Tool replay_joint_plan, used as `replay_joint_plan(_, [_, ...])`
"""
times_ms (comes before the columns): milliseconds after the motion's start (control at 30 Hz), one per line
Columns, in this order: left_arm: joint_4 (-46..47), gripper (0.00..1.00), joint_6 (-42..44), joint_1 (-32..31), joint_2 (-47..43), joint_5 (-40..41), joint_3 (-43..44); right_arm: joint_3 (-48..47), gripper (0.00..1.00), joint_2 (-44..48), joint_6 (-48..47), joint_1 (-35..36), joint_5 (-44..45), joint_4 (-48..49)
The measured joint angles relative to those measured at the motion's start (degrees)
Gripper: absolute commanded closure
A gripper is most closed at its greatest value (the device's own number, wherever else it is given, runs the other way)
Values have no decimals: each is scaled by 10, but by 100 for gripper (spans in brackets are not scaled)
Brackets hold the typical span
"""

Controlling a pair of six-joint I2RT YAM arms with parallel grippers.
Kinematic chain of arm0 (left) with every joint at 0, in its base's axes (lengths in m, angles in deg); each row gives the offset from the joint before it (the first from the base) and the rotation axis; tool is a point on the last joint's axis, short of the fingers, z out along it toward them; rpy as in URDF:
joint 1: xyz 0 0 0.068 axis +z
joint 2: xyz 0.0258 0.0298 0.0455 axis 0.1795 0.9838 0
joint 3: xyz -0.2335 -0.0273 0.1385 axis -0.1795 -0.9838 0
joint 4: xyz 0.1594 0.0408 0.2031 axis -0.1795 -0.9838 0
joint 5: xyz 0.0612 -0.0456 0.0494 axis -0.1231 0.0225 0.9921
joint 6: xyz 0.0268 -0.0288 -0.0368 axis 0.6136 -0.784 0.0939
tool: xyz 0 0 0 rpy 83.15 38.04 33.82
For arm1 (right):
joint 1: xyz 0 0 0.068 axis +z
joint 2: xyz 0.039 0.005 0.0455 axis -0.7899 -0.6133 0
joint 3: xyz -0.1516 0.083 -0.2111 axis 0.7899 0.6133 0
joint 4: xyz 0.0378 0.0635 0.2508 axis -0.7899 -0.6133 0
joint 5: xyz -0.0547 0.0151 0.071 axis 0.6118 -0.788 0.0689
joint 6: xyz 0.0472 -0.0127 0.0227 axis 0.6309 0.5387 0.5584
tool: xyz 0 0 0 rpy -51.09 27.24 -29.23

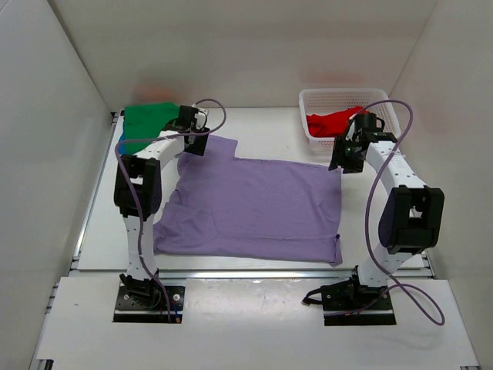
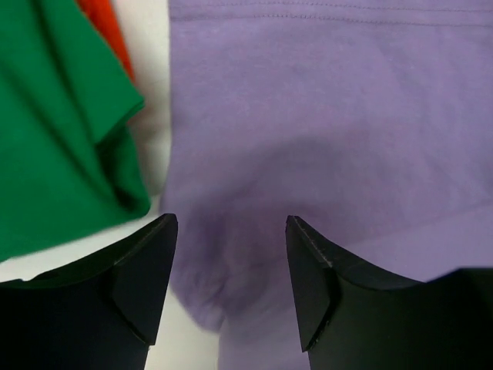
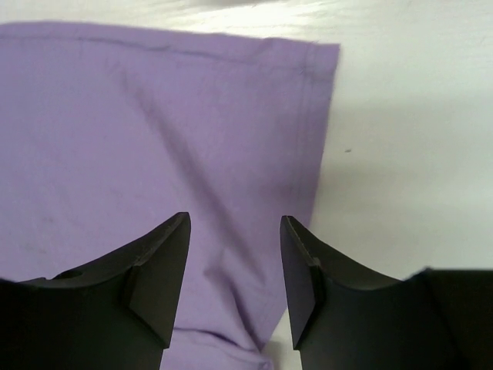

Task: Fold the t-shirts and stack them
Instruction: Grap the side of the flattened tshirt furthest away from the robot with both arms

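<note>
The lavender t-shirt [image 1: 254,204] lies spread flat on the table. My left gripper [image 1: 194,142] is open over its far left sleeve; the purple cloth [image 2: 323,131] lies between and below the jaws [image 2: 231,231]. My right gripper [image 1: 344,162] is open over the shirt's far right corner, whose hem [image 3: 308,116] shows in the right wrist view, with the gripper [image 3: 235,231] above it. A folded green t-shirt [image 1: 146,122] lies at the far left, also in the left wrist view [image 2: 54,131], with an orange-red edge [image 2: 108,31] beside it. A red t-shirt [image 1: 333,122] sits in the basket.
The white mesh basket [image 1: 320,99] stands at the far right corner. White walls close in the table on three sides. Bare white table [image 3: 416,154] shows to the right of the shirt's hem.
</note>
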Motion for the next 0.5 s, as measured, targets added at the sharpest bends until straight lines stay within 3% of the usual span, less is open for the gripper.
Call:
replay_joint_plan(233, [-11, 25, -17, 2, 82, 1, 57, 0, 53, -45, 2, -16, 1, 28])
replay_joint_plan(500, [-30, 24, -31, 20, 102, -5, 106, -2, 53, -70, 5, -15, 4, 45])
